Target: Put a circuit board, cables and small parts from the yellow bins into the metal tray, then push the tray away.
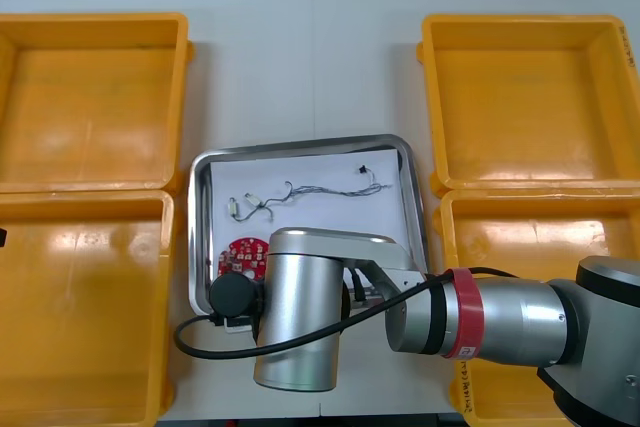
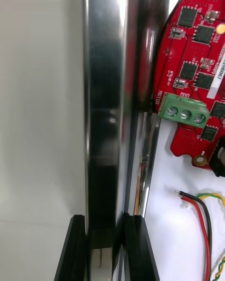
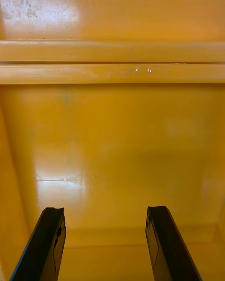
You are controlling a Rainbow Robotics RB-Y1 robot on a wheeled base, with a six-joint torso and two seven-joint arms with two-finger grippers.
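The right gripper (image 2: 105, 221) is clamping the metal tray's (image 2: 105, 98) near rim between its jaws, just beside the circuit board (image 2: 197, 75) and cables (image 2: 202, 225) lying inside, seemingly to push the tray away, while the left gripper (image 3: 105, 213) is hanging open-jawed over a yellow bin (image 3: 112, 136) to the tray's left.

A tray (image 1: 198, 237) between bins (image 1: 90, 107) at each side, circuit board (image 1: 243, 255) and cables (image 1: 320, 189) inside it.

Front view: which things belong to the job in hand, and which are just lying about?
Job: metal tray, red circuit board and cables in it; right gripper shut on its rim; yellow bins.
Idle: left gripper, open over one bin; light table.
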